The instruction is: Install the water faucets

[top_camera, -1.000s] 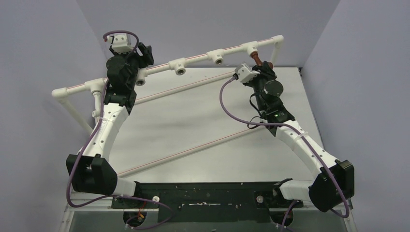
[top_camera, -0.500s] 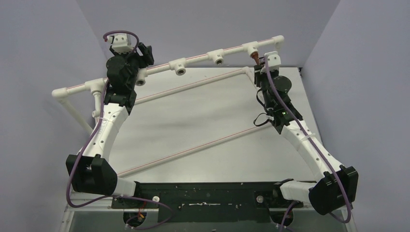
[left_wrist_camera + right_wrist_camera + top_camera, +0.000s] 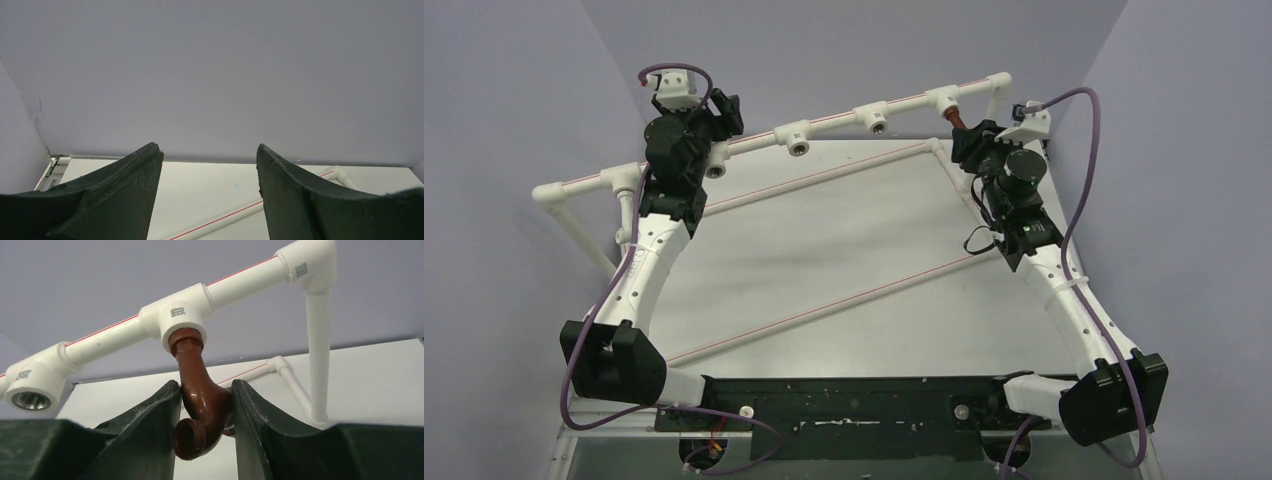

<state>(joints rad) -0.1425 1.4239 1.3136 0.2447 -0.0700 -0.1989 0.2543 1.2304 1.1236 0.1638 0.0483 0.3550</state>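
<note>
One brown faucet is counted, and one white pipe frame along the far edge of one table. Four tee sockets are counted on its raised rail, three open and one filled. Two robot arms are counted: left arm, right arm.

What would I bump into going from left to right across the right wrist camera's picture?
An empty white tee socket → one black gripper finger → the brown faucet → the other black finger → the upright white pipe.
</note>
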